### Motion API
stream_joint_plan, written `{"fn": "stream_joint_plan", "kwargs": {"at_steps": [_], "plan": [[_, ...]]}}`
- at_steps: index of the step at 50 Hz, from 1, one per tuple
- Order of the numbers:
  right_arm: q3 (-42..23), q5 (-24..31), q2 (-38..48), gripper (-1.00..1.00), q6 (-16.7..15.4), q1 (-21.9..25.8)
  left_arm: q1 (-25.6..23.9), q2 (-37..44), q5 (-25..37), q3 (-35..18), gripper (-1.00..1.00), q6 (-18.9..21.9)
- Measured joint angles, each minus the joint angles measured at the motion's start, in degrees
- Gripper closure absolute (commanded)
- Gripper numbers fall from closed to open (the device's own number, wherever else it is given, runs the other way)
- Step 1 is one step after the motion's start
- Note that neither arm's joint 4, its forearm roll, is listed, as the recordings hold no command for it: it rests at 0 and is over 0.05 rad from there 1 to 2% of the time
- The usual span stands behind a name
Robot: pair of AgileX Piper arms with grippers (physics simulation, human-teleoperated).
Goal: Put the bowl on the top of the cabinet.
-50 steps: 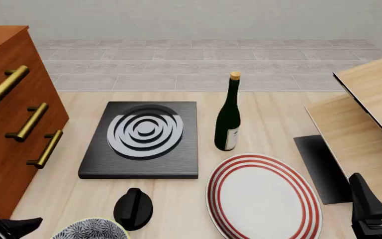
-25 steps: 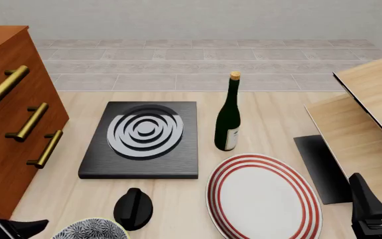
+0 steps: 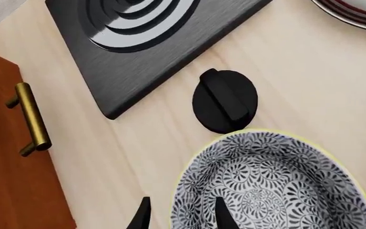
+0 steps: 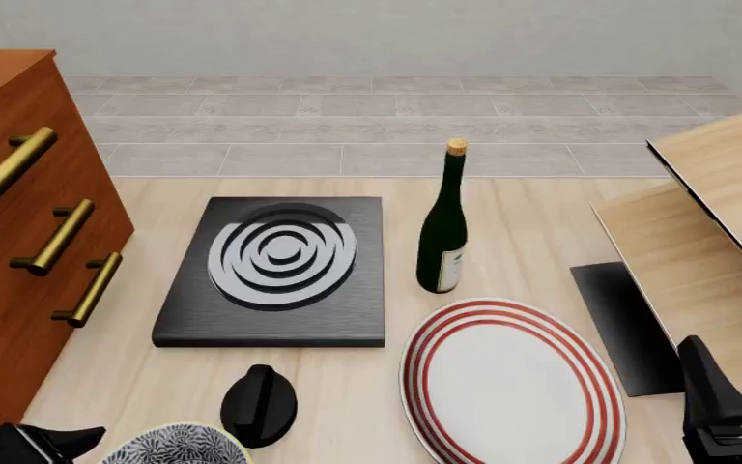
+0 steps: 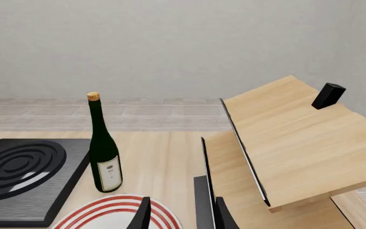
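At the table's near edge, left of centre, the bowl (image 4: pixel 175 444) sits upright on the wood, its navy-and-white swirls and pale rim only partly in the front view; the left wrist view shows its hollow holds nothing. The left gripper (image 3: pixel 181 214) hangs just over the bowl's left rim with its fingers parted, one tip outside the wall and one above the patterned inside, grasping nothing yet. Being glazed ceramic, the bowl likely handles as stiff, fairly heavy, slick and prone to chipping, so a firm pinch across the rim wall, one finger inside and one out, looks the soundest hold. Just beyond it lies a black knob (image 4: pixel 259 404), almost touching the rim. To the right, the red-ringed plate (image 4: pixel 513 382) lies flat and bare. The right gripper (image 5: pixel 181 214) waits at the near right, fingers spread and holding nothing. Farther back stand the black burner slab (image 4: pixel 274 271) and a corked green wine bottle (image 4: pixel 444 220), its contents impossible to judge. Along the left rises the cabinet (image 4: pixel 11 232), its top well above the bowl; pale slanted boards (image 4: pixel 713 222) fill the right.
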Motion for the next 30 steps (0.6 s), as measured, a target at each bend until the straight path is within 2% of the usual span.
{"fn": "stream_joint_plan", "kwargs": {"at_steps": [5,6,30], "plan": [[0.0,0.0,0.0,-1.00,0.0,0.0,0.2,1.1,-1.7,0.7,-1.00,0.2],[0.0,0.0,0.0,-1.00,0.0,0.0,0.3,0.9,-1.7,0.7,1.00,0.3],[0.0,0.0,0.0,-1.00,0.0,0.0,-1.6,-5.3,3.6,-3.6,1.00,-1.6]]}}
